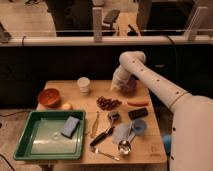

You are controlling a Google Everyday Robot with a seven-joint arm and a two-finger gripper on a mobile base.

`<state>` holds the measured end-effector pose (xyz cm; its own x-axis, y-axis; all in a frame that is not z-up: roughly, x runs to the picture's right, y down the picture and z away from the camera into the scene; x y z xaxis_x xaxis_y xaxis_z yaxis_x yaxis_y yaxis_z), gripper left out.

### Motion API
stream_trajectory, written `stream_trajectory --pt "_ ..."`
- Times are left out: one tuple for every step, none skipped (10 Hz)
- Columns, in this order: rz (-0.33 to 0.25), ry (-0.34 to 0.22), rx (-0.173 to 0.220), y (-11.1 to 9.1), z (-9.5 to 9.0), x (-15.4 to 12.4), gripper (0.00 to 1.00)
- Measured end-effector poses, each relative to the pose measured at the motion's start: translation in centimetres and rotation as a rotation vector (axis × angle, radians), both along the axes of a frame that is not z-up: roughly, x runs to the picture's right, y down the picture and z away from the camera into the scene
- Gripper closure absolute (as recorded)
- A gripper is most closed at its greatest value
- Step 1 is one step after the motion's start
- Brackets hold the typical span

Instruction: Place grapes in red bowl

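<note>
The grapes [107, 103], a flat dark reddish-brown bunch, lie on the wooden table [155, 147] near its middle. The red bowl [49, 97] sits at the table's left edge and nothing shows inside it. My white arm reaches in from the right and bends down over the back of the table. My gripper [117, 86] hangs just behind and a little right of the grapes, next to the purple bowl [131, 87]. It holds nothing that I can see.
A white cup [84, 85] stands behind the grapes to the left. An orange carrot [137, 103] lies right of them. A green tray [30, 145] with a blue sponge [70, 126] fills the front left. Utensils [102, 136], a dark block [137, 113] and a blue cloth [131, 131] lie in front.
</note>
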<state>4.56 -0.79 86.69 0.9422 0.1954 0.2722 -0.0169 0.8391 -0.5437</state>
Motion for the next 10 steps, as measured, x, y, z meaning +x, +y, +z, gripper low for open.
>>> stream_trajectory --pt "-0.025 -0.005 -0.006 0.7 0.4 -0.6 0.74" --pt "-0.039 -0.008 -0.009 1.2 0.7 -0.8 0.64" --pt "-0.051 -0.01 -0.011 1.5 0.7 -0.9 0.54" --pt "-0.061 -0.012 -0.014 1.9 0.9 -1.1 0.45" --pt "-0.07 -0.016 -0.018 2.4 1.1 -1.4 0.33" --pt "-0.076 -0.019 -0.023 2.7 1.4 -1.7 0.25" --pt "-0.084 -0.022 -0.031 3.2 1.7 -1.9 0.21" --pt "-0.095 -0.027 -0.046 4.0 2.2 -2.2 0.2" --pt "-0.103 -0.034 -0.058 4.4 2.5 -2.6 0.2" --pt "-0.11 -0.039 -0.068 4.8 2.7 -2.9 0.2"
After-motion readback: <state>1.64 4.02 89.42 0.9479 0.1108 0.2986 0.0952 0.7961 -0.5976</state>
